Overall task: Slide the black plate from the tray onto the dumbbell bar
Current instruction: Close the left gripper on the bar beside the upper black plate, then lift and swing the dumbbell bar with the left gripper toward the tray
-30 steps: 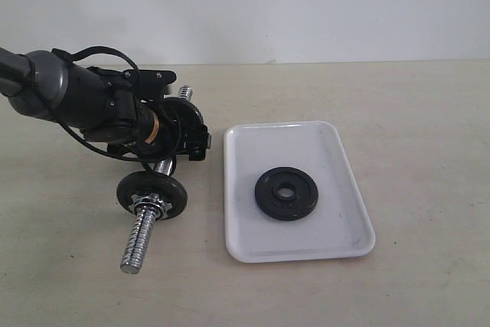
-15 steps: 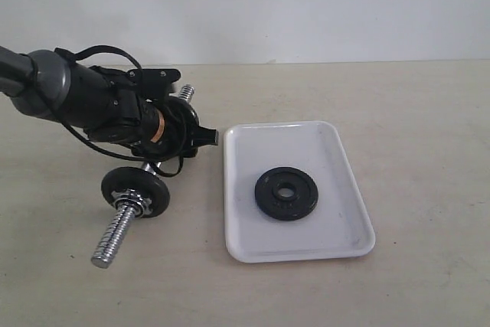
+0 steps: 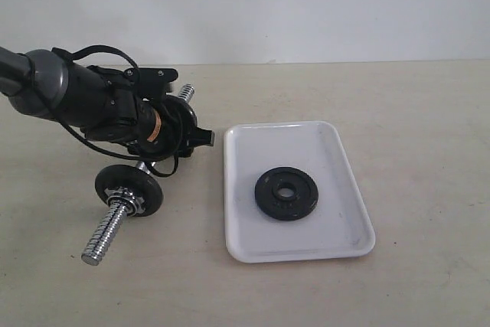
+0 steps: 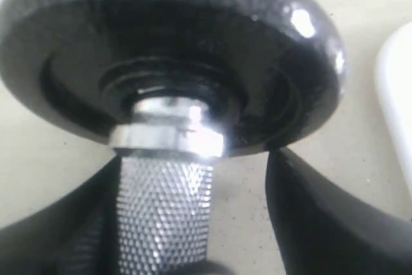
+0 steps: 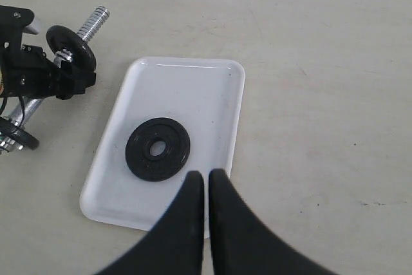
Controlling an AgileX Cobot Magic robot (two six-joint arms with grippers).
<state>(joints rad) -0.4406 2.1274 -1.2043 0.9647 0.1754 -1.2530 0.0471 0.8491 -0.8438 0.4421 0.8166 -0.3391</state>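
Note:
The black plate (image 3: 285, 193) (image 5: 158, 149) lies flat near the middle of the white tray (image 3: 253, 151) (image 5: 193, 88). Left of the tray, my left gripper (image 3: 184, 134) (image 4: 196, 159) is half open around the knurled middle of the dumbbell bar (image 3: 107, 231) (image 4: 164, 210). The bar carries a black disc (image 3: 129, 189) (image 4: 174, 30) with a chrome nut (image 3: 122, 204), and its near threaded end points forward and left. A second disc (image 5: 71, 46) sits near the far threaded end (image 5: 96, 17). My right gripper (image 5: 206, 175) is shut and empty, over the tray's edge beside the plate; the exterior view does not show it.
The beige table (image 3: 413, 128) runs back to a white wall (image 3: 306, 5). The left arm's dark body and cables (image 3: 84, 101) lie over the back left. A white strip of tray rim (image 4: 399, 94) shows in the left wrist view.
The left gripper has swung the dumbbell bar: its near threaded end and front disc moved left, away from the tray. The plate and tray have not moved.

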